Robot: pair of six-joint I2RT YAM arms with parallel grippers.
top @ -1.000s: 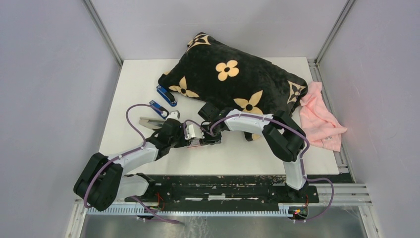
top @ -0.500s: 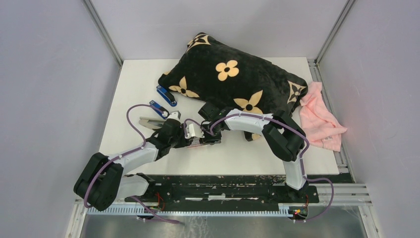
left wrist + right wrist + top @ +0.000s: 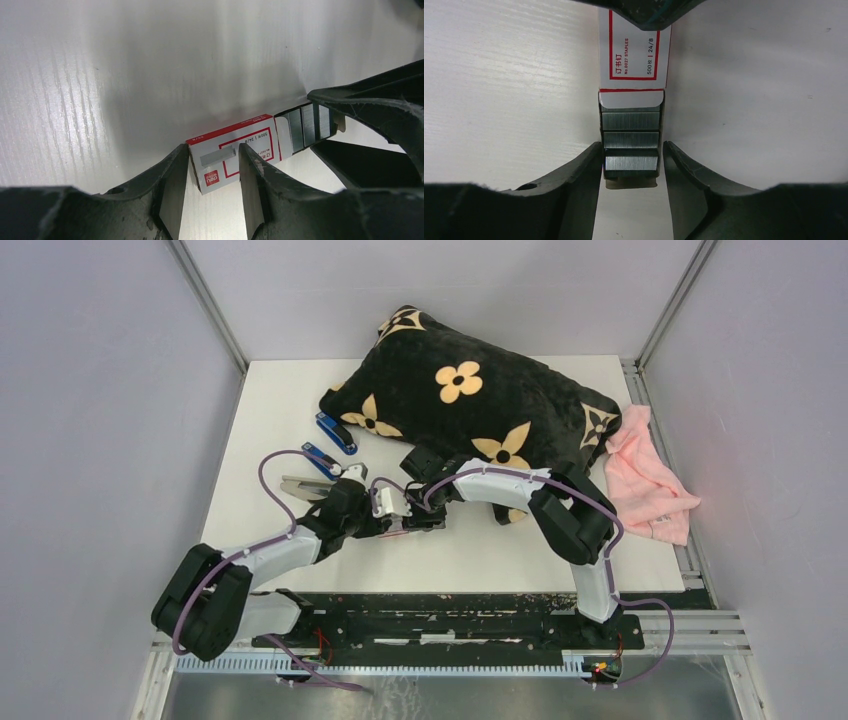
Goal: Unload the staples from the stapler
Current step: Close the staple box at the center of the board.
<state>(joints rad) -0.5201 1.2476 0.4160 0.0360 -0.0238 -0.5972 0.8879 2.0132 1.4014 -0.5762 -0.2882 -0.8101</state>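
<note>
- White worktop (image 3: 480, 550), near the front: a red-and-white box (image 3: 235, 152) lies flat.
- Your left fingers (image 3: 170, 185) are part open over the box sleeve.
- Your right fingers (image 3: 579, 175) are on either side of its slid-out tray (image 3: 341, 121), their grip unclear; the staples (image 3: 630, 142), three grey strips, lie in it between them.

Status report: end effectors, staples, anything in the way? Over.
Left end effector over box sleeve, right end effector flanking slid-out tray; left part open, right grip unclear. Staples exposed in tray. Nothing in the way.

On the white table (image 3: 470, 560) a black pillow (image 3: 470, 400) is laid, with blue staplers (image 3: 336, 433) left and a pink cloth (image 3: 645, 480) right of it.
</note>
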